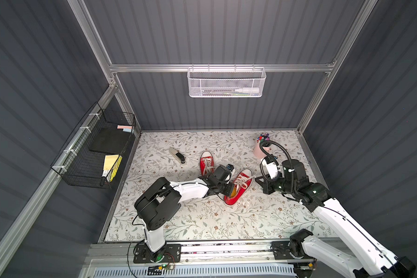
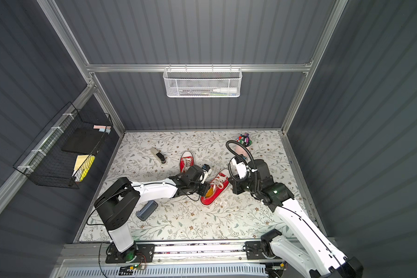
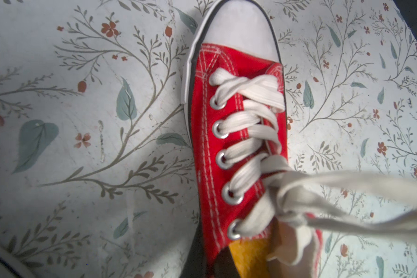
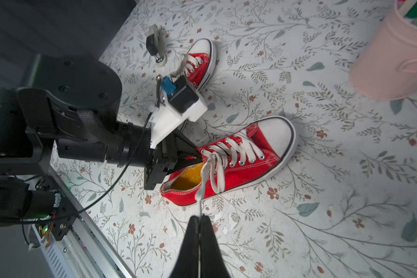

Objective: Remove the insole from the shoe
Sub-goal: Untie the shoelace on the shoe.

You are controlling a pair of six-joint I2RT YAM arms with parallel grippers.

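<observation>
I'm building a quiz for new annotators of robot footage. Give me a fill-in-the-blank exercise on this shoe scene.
1. The left gripper has its fingers inside the nearer red ____.
2. The insole showing there is ____.
3. The right gripper is shut on a white ____ end.
4. The markers stand in a ____ cup.

Missing words: shoe; yellow; lace; pink.

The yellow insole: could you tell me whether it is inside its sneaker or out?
Inside: the yellow insole lines the heel opening of the red sneaker, where the left hand reaches in.
</observation>
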